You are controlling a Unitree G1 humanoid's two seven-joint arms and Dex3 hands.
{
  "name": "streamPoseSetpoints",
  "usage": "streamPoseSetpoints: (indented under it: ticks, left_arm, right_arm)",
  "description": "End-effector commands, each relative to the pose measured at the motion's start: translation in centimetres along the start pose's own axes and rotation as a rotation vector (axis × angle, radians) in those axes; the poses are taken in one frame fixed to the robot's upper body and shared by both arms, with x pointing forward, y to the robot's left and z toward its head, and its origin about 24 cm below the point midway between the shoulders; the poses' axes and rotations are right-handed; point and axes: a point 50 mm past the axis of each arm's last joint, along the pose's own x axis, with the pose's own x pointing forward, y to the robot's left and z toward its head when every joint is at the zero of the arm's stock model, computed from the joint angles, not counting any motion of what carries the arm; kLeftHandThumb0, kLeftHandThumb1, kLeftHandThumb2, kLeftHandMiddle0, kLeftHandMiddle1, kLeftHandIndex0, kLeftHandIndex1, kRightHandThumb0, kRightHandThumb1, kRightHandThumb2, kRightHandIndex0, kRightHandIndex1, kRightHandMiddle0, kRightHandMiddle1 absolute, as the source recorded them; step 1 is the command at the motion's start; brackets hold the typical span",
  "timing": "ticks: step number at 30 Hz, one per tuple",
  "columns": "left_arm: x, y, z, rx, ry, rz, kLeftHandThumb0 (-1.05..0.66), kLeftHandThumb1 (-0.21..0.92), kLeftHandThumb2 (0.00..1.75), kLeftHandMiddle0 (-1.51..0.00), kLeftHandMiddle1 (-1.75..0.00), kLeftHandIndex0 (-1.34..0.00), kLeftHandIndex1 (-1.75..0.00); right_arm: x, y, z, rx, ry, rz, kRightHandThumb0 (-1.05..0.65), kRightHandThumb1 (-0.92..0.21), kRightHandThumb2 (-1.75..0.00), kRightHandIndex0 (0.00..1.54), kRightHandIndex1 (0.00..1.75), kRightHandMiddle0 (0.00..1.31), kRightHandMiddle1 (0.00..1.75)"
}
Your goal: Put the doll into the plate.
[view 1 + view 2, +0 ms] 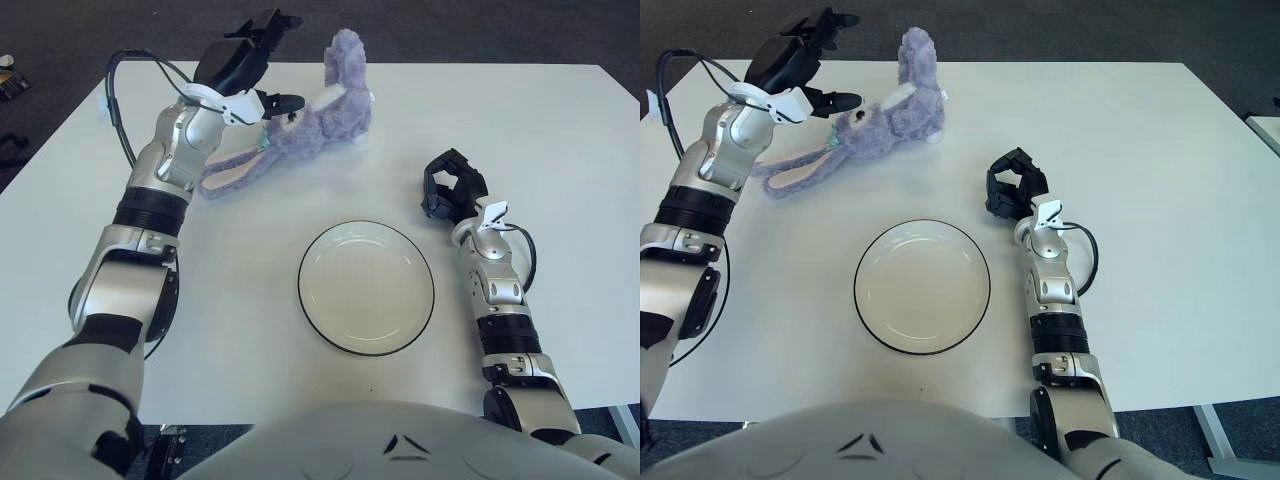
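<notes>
Your left robot hand (248, 62) hovers fingers spread, holding nothing, just left of the doll's (318, 118) head. The plate (366, 287) lies well nearer you on the bench (560, 150). Your right robot hand (450, 186), fingers curled and holding nothing, sits right of the plate.

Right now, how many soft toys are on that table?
1: a purple plush rabbit doll lies at the white table's far side, beyond the black-rimmed white plate, under the open left hand.

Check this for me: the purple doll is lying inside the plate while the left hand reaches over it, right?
Not quite. The purple doll lies on the table beyond the plate, which holds nothing, as the left eye view shows. The left hand does reach over it.
</notes>
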Motion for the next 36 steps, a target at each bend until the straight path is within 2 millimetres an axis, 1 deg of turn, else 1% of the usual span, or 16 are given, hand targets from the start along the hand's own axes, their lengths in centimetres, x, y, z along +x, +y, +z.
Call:
streamPoseSetpoints:
  ticks: [1,4,7,11,16,27,34,36]
  left_arm:
    - [0.7,-0.1,-0.3,-0.014,0.012,-0.056,-0.94,0.92,0.40,-0.12,-0.86,0.00,-0.85]
    - [1.2,-0.3,-0.5,-0.041,0.018,-0.103,-0.93,0.92,0.36,-0.08,-0.76,0.00,-0.87]
    - [1.7,-0.6,-0.5,-0.051,0.020,-0.154,-0.93,0.92,0.36,-0.05,-0.70,0.00,-0.86]
    - [2.8,-1.3,-0.7,-0.044,0.061,-0.267,-0.94,0.92,0.41,-0.01,-0.62,0.00,-0.84]
    - [3.3,-1.5,-0.9,-0.021,0.090,-0.358,-0.95,0.92,0.45,-0.01,-0.57,0.00,-0.81]
    - [3.7,-2.0,-1.2,0.026,0.131,-0.423,-1.01,0.92,0.57,-0.05,-0.57,0.00,-0.77]
    - [3.9,-2.3,-1.3,0.017,0.155,-0.436,-1.00,0.92,0.57,-0.09,-0.62,0.00,-0.82]
    - [3.8,-2.4,-1.3,0.015,0.154,-0.433,-1.00,0.92,0.57,-0.08,-0.66,0.00,-0.84]
  right_arm:
    - [-2.1,-0.4,-5.0,-0.021,0.245,0.003,-0.44,-0.48,-1.12,1.25,1.75,0.49,1.75]
    - [-2.1,-0.4,-5.1,-0.026,0.247,0.006,-0.44,-0.48,-1.12,1.25,1.75,0.49,1.75]
    - [-2.0,-0.4,-5.1,-0.030,0.249,0.009,-0.43,-0.48,-1.12,1.25,1.75,0.49,1.75]
    - [-2.1,-0.4,-5.2,-0.028,0.249,0.008,-0.43,-0.48,-1.11,1.25,1.75,0.49,1.75]
    - [-2.2,-0.4,-5.3,-0.035,0.247,0.009,-0.43,-0.48,-1.11,1.25,1.75,0.49,1.75]
    - [-2.3,-0.4,-5.3,-0.054,0.253,0.015,-0.43,-0.48,-1.12,1.25,1.75,0.49,1.75]
    - [-2.3,-0.5,-5.3,-0.047,0.233,-0.006,-0.44,-0.48,-1.12,1.25,1.75,0.49,1.75]
    - [-2.4,-0.6,-5.2,-0.043,0.220,-0.013,-0.44,-0.48,-1.12,1.26,1.75,0.49,1.75]
